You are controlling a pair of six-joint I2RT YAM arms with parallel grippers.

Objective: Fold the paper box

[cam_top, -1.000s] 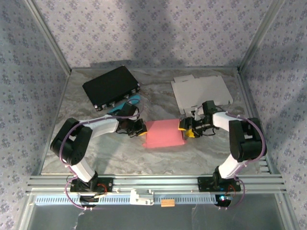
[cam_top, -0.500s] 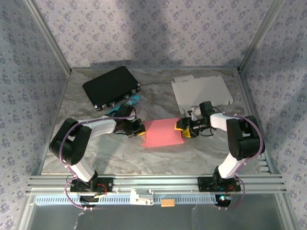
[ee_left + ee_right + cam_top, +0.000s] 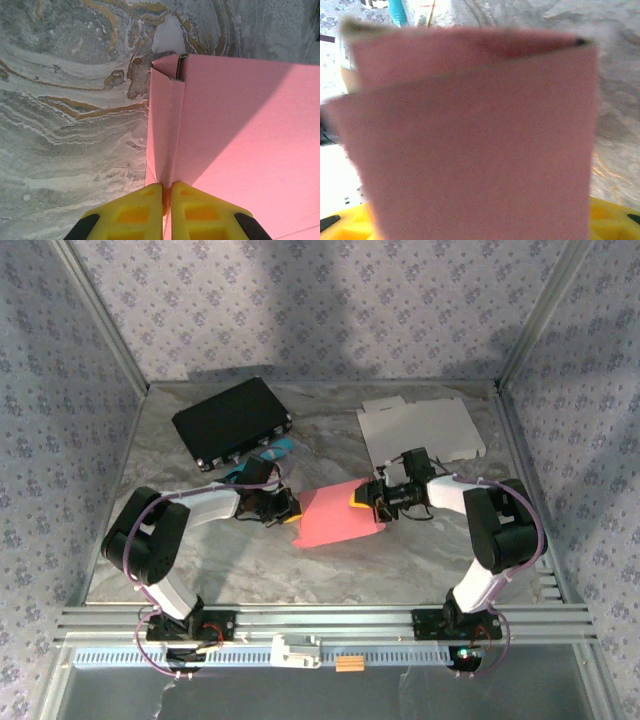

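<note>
The pink paper box [image 3: 335, 522] lies mid-table, its right side raised off the marble. My left gripper [image 3: 290, 508] is shut on the box's left edge; in the left wrist view the yellow fingertips [image 3: 150, 200] pinch a folded pink flap [image 3: 165, 125] beside the main panel [image 3: 240, 125]. My right gripper [image 3: 365, 502] is at the box's right edge. In the right wrist view a pink panel [image 3: 470, 140] lies across the jaws, and a yellow finger [image 3: 615, 215] shows at each bottom corner, wide apart. Whether they press the box is hidden.
A black case [image 3: 232, 422] lies at the back left, with a blue object [image 3: 270, 452] just in front of it. A flat white cardboard blank [image 3: 420, 428] lies at the back right. Metal frame posts and patterned walls close in the table.
My right gripper has moved left and slightly back, and the box's right side has lifted and skewed. The left gripper has kept its pinch and barely moved.
</note>
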